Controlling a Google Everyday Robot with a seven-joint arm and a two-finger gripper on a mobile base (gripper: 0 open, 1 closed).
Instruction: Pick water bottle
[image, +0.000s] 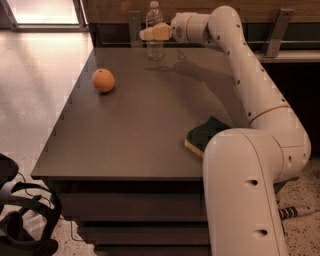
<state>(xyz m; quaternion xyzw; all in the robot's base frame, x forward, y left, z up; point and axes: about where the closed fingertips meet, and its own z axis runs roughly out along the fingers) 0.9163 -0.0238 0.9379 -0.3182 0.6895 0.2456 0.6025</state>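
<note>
The water bottle (154, 49) is a small clear ribbed bottle with a white cap. It stands upright at the far edge of the dark table (140, 125). My gripper (146, 34), pale yellow at the tip, reaches in from the right at the height of the bottle's middle. It overlaps the bottle's label band there, so that part of the bottle is hidden. My white arm runs from the lower right up and over the table's right side.
An orange fruit (103, 80) lies on the table's left side. A green and yellow sponge (204, 134) lies near the right edge, partly behind my arm. A dark railing and wooden wall stand behind the table. A black object (20, 220) sits on the floor at lower left.
</note>
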